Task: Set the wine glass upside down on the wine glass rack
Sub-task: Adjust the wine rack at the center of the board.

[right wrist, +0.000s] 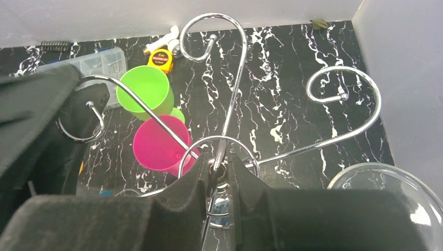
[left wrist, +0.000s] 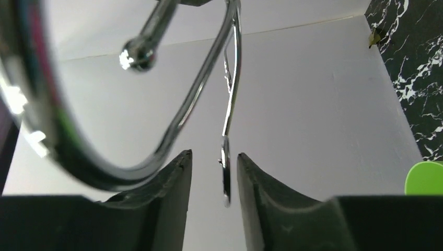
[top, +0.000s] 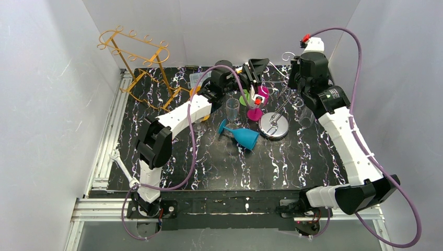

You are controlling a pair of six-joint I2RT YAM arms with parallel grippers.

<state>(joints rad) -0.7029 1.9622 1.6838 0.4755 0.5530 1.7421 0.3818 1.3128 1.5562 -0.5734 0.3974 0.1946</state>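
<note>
The right claw [top: 291, 83] [right wrist: 219, 167] is clamped on the central stem of the chrome wire wine glass rack [top: 274, 126] [right wrist: 230, 104], just below the hub where its curled arms spread. The rack stands on its round base about midway between the table's far and near edges, right of the middle.

The left claw [top: 259, 68] [left wrist: 214, 157] is apart and holds nothing. In the left wrist view a thin chrome wire of the rack [left wrist: 232, 94] hangs in the gap between its fingers, nearer one finger, with no clear contact.

The pink plastic wine glass [top: 263, 93] [right wrist: 156, 146] is beside the rack on its left, with one rack arm crossing over it. Whether it hangs from that arm I cannot tell. A lime green plastic cup [top: 244, 97] [right wrist: 146, 91] is just beside it.
</note>
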